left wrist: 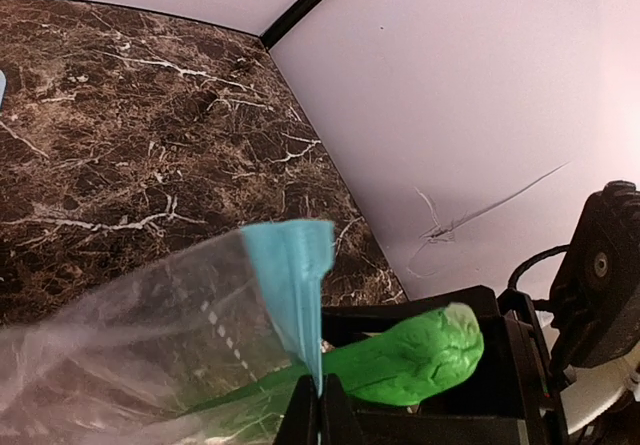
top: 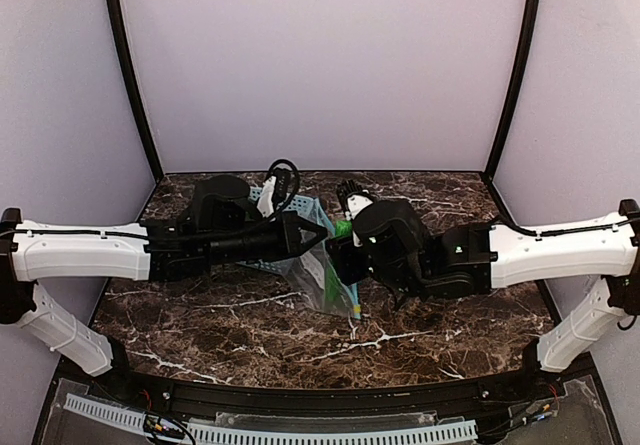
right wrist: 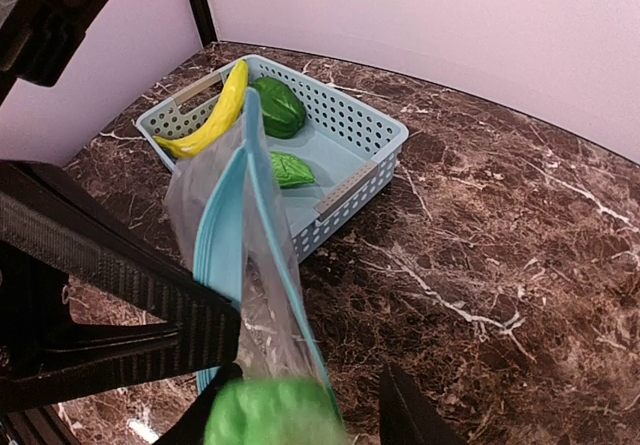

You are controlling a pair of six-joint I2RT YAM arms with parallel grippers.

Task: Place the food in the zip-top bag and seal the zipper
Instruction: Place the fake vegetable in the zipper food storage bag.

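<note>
My left gripper [left wrist: 322, 397] is shut on the light-blue zipper [left wrist: 296, 275] of the clear zip-top bag [left wrist: 140, 335] and holds its mouth up. In the top view the left gripper [top: 317, 233] meets the right gripper [top: 345, 247] above the bag [top: 322, 277]. A long green cucumber-like piece [left wrist: 410, 355] lies at the bag's mouth between the right gripper's black fingers. In the right wrist view this piece [right wrist: 270, 415] is blurred and rests against the left finger [right wrist: 195, 420]. The right finger [right wrist: 410, 420] stands apart from it, so the right gripper [right wrist: 308, 390] is open.
A light-blue slotted basket [right wrist: 385, 130] stands behind the bag, holding a yellow banana [right wrist: 215, 115], a dark green bell pepper [right wrist: 278, 105] and another green piece [right wrist: 292, 170]. Dark marble table [right wrist: 480, 265] stretches to the right. Pale walls close in the back and sides.
</note>
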